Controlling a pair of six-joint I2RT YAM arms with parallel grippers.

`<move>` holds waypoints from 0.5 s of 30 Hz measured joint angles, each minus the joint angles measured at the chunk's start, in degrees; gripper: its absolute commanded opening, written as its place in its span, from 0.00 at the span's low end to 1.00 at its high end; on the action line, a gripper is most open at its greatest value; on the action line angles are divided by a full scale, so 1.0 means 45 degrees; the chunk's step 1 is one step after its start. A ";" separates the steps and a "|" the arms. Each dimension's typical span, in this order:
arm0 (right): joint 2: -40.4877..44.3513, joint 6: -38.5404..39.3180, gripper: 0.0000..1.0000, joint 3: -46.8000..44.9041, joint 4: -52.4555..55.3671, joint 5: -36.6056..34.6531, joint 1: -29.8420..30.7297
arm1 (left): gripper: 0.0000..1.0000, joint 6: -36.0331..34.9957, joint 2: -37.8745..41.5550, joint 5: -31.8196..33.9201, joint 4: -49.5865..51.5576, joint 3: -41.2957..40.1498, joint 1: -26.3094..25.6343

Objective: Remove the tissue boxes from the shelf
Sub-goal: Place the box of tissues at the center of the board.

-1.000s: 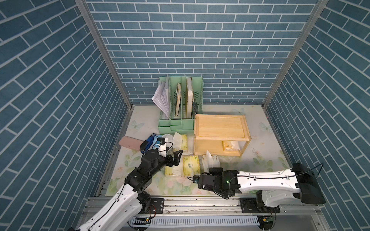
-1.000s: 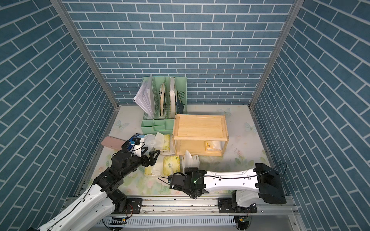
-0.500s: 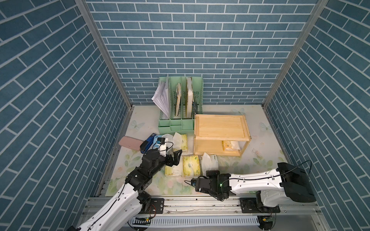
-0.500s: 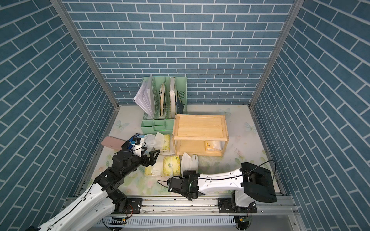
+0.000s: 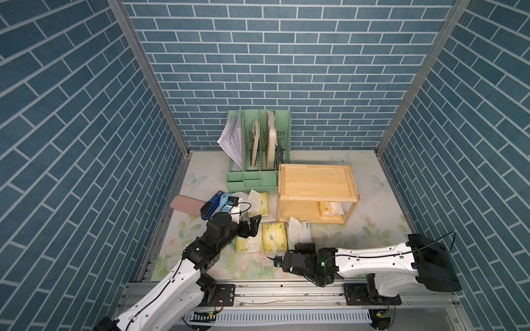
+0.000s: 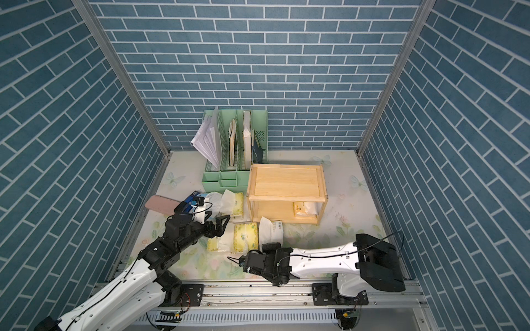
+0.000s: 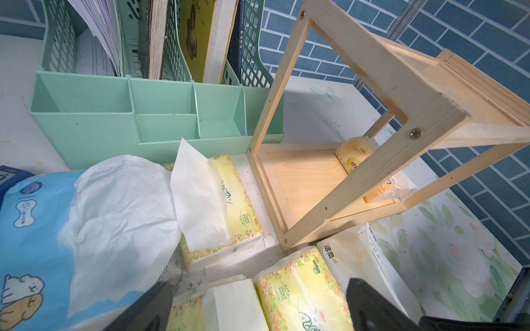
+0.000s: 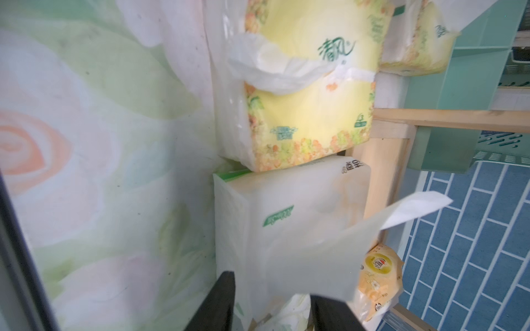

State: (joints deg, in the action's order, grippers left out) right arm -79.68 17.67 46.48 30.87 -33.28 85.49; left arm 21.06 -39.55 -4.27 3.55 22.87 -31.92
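On shelf bottom — orange-yellow pack; left pincer splayed; right pincer seemingly released at white pack.

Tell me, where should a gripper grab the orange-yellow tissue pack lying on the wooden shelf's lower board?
Probably the end of the orange-yellow pack nearest the open front of the shelf, pinched across its soft body, coming in low and level from the robot's side. The top board covers it, so reaching down from above is blocked, while the front stands open.
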 measured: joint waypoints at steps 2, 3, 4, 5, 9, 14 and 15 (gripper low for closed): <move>0.0534 0.0053 0.61 0.0015 0.0267 0.0097 -0.0053 | 1.00 -0.0019 0.0005 0.0015 0.0000 0.0039 0.0005; 0.0816 0.0112 0.63 0.0015 0.0457 0.0141 -0.0126 | 1.00 -0.0024 0.0015 0.0044 0.0005 0.0053 0.0005; 0.1030 0.0151 0.64 0.0015 0.0602 0.0165 -0.0214 | 1.00 -0.0029 0.0044 0.0078 0.0005 0.0058 0.0005; 0.1273 0.0175 0.66 0.0010 0.0782 0.0185 -0.0355 | 1.00 -0.0029 0.0097 0.0107 0.0015 0.0053 0.0005; 0.2390 0.0238 0.65 -0.0141 0.1452 0.0092 -0.1195 | 1.00 -0.0034 0.0442 0.0291 0.0049 0.0058 0.0000; 0.3327 0.0884 0.58 -0.0942 0.1749 -0.0588 -0.2807 | 1.00 -0.0073 0.0884 0.0583 0.0107 0.0083 0.0005; 0.3327 0.1083 0.57 -0.1132 0.1724 -0.0748 -0.3191 | 1.00 -0.0083 0.0942 0.0665 0.0102 0.0107 0.0005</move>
State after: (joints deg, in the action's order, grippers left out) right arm -64.71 22.55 41.39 38.63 -36.64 71.13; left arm 20.69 -35.31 -1.28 4.01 23.35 -31.90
